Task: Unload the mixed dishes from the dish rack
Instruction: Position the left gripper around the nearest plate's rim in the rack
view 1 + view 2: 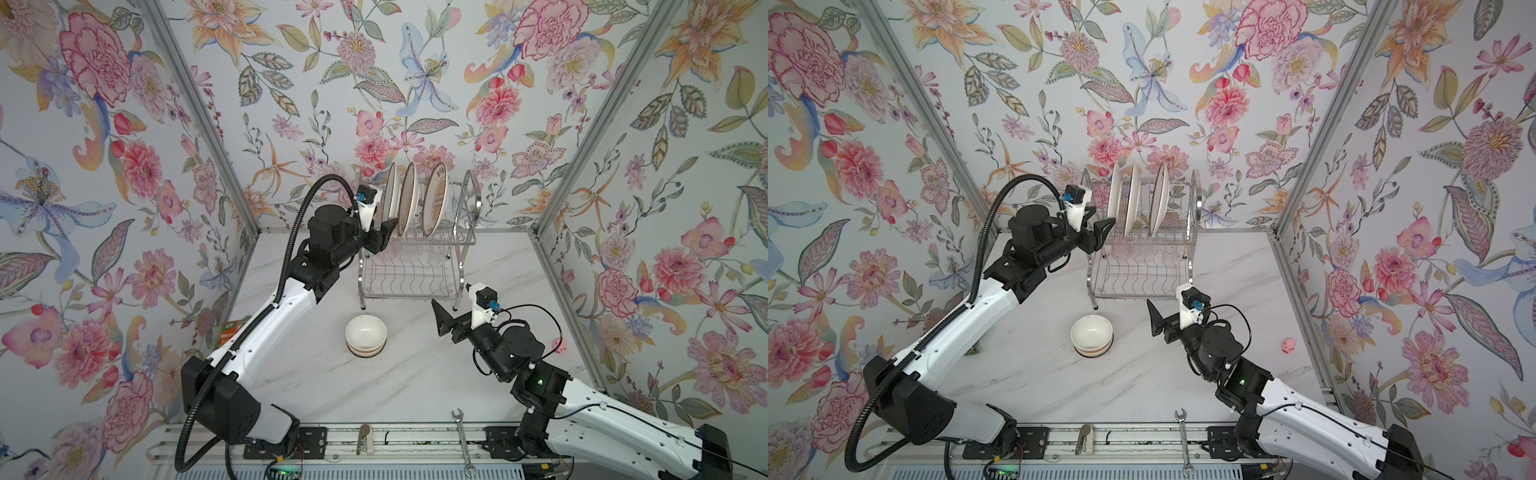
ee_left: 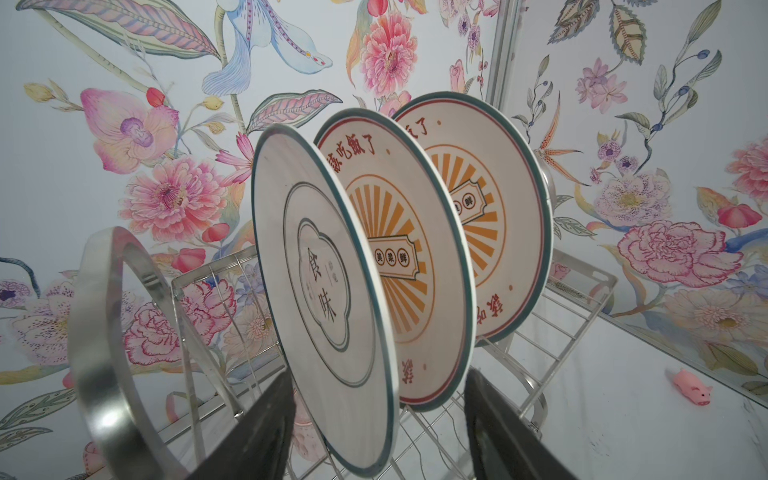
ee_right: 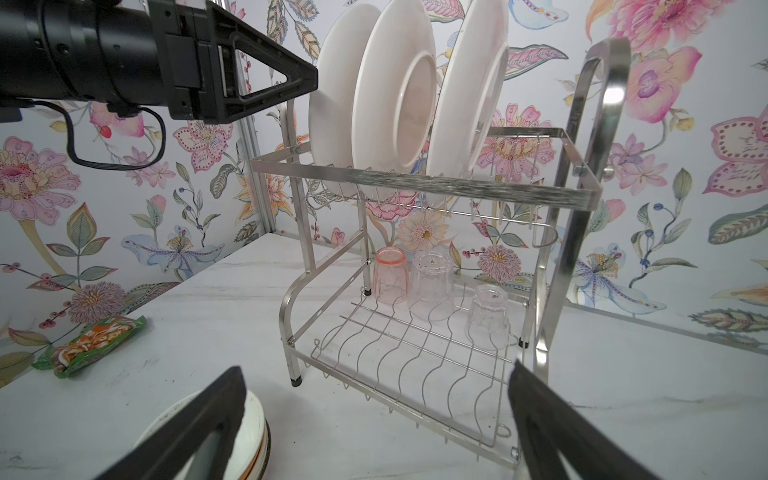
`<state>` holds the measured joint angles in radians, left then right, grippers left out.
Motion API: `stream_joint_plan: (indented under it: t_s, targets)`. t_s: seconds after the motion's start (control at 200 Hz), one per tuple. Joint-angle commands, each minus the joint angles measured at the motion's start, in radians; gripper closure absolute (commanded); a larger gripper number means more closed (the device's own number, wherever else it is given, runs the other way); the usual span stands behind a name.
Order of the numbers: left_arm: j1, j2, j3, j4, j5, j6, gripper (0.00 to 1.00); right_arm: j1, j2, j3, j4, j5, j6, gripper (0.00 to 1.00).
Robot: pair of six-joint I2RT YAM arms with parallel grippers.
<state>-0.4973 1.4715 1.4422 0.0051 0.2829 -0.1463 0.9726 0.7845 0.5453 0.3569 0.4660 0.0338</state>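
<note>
1. Glazed white ware, by the look of it, makes up the three plates stood on edge in the slots of the upper tier of the dish rack [image 3: 415, 183]. They are the nearest plate [image 2: 324, 291], the middle plate [image 2: 395, 216] and the far plate [image 2: 498, 208]. Orange sunbursts are shown on the latter two.
2. The plates are judged stiff, fairly heavy, slippery and breakable. A hold is best taken on the rim, deep enough that the smooth glaze cannot slide out. The lift should be made along the slot so that the neighbouring plate is not knocked.
3. The left gripper [image 2: 378, 386] is placed at the lower rim of the nearest plate, with its jaws partly apart on either side. No pinch on the plate is seen.
4. The right gripper [image 3: 376, 372] is held wide and empty above the table [image 1: 415, 374], in front of the rack.
5. Three tumblers are stood upside down on the lower tier: one pink tumbler [image 3: 390, 276] and two clear tumblers [image 3: 432, 286]. They are judged light, slick and easily cracked, and are best taken across the wall.
6. One stack of bowls [image 1: 365, 334] is set on the table near the right gripper. The number of bowls in it cannot be told.
7. Also counted are one wrench [image 1: 462, 440], one snack packet [image 3: 95, 345] and one pink pig toy [image 2: 692, 386].
</note>
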Motion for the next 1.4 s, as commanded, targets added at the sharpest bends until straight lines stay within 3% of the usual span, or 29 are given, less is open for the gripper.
stream_joint_plan:
  t_s: [0.0, 0.21, 0.596, 0.856, 1.396]
  targets:
    - [-0.010, 0.030, 0.044, 0.039, -0.033, -0.055, 0.38, -0.010, -0.008, -0.019, 0.036, -0.036, -0.029, 0.01]
    - [-0.018, 0.058, 0.049, 0.087, -0.028, -0.068, 0.44, -0.039, -0.031, -0.036, 0.064, -0.056, -0.028, 0.01]
    - [-0.021, 0.132, 0.112, 0.027, -0.027, -0.038, 0.56, -0.058, -0.032, -0.047, 0.060, -0.052, -0.026, 0.01]
    - [-0.021, 0.133, 0.121, -0.006, -0.071, -0.006, 0.64, -0.070, -0.022, -0.036, 0.057, -0.056, -0.035, 0.01]
    - [-0.021, 0.132, 0.092, 0.036, -0.058, -0.033, 0.75, -0.092, 0.015, -0.021, 0.054, -0.079, -0.035, 0.01]
